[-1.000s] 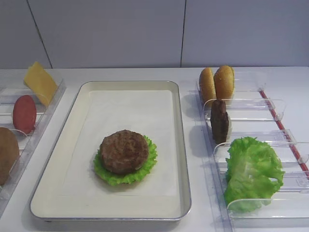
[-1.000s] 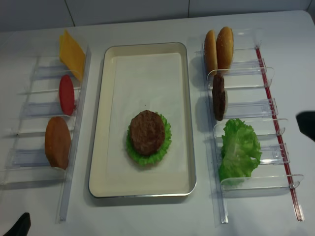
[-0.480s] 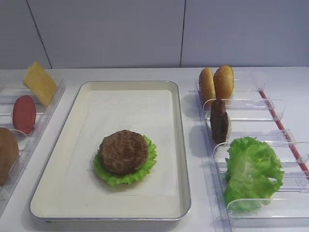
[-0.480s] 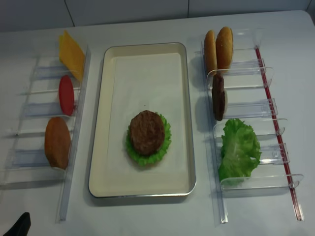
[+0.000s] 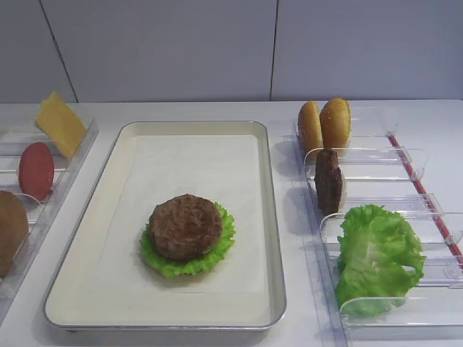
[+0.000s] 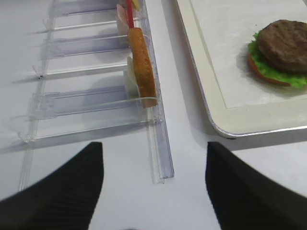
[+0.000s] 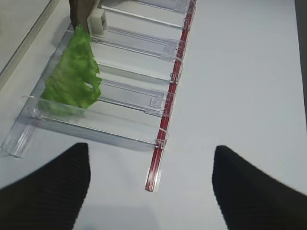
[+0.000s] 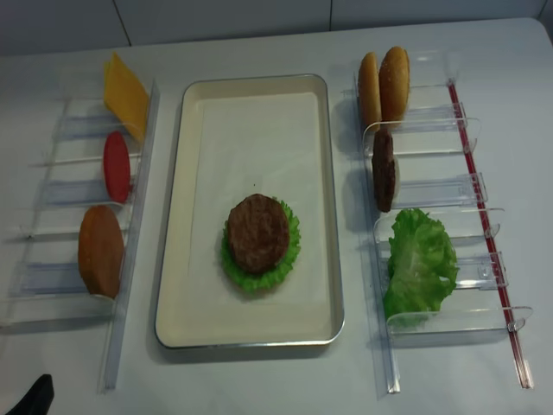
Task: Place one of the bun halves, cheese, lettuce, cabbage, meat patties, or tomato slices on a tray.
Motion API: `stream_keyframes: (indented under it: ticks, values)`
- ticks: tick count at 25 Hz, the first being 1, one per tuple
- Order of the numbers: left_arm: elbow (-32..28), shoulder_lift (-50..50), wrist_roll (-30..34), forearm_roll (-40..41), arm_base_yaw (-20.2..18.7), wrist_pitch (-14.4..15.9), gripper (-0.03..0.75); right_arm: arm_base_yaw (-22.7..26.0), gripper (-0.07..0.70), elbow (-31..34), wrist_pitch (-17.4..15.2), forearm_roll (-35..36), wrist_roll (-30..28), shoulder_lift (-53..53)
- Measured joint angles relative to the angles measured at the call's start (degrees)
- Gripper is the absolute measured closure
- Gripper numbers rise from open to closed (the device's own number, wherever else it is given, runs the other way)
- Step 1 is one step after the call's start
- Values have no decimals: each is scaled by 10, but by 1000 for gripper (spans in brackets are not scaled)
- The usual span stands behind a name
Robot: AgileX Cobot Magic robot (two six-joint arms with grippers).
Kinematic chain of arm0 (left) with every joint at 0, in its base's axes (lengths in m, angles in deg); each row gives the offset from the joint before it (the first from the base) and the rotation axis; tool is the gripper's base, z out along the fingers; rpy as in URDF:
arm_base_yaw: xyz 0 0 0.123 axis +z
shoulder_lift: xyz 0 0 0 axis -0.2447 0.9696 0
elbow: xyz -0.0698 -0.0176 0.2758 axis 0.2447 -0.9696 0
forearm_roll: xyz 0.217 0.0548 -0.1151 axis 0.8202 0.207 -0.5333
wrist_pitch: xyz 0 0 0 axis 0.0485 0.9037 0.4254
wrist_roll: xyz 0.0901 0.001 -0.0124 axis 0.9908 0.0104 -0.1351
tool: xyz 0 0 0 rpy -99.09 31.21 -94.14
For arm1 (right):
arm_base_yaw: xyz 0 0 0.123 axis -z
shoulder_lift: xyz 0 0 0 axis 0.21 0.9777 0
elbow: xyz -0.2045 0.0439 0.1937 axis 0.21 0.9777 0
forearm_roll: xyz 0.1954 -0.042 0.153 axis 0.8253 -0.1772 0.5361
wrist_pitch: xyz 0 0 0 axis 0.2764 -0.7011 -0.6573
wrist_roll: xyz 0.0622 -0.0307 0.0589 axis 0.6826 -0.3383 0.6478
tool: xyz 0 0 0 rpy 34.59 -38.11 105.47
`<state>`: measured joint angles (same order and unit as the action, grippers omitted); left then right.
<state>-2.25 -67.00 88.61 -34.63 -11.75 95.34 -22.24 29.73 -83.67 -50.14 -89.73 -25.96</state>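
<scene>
- Cream-coloured tray with a white paper liner lies in the middle of the white counter; it serves as the landmark.
- On the tray's near half sits a stack: bun base, lettuce leaf, and a meat patty on top.
- Left of the tray, a clear rack holds, far to near, a cheese slice, a tomato slice and a bun half, all on edge.
- Right of the tray, a second clear rack holds two bun halves at the far end, then a patty on edge, then loose lettuce nearest.
- Right claw: fingers spread wide, gripping nothing, hanging over bare counter beyond the right rack's near end.
- Left claw: fingers likewise apart and empty, over the counter near the left rack's near end.
</scene>
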Motion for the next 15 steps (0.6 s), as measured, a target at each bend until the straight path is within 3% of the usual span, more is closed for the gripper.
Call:
stream_keyframes:
  ticks: [8,15]
  values:
    - [0,0,0,0,0,0,286,47,87,39,12,25,-33,-94]
    - [0,0,0,0,0,0,286,56,87,55,43,60,-56,-100]
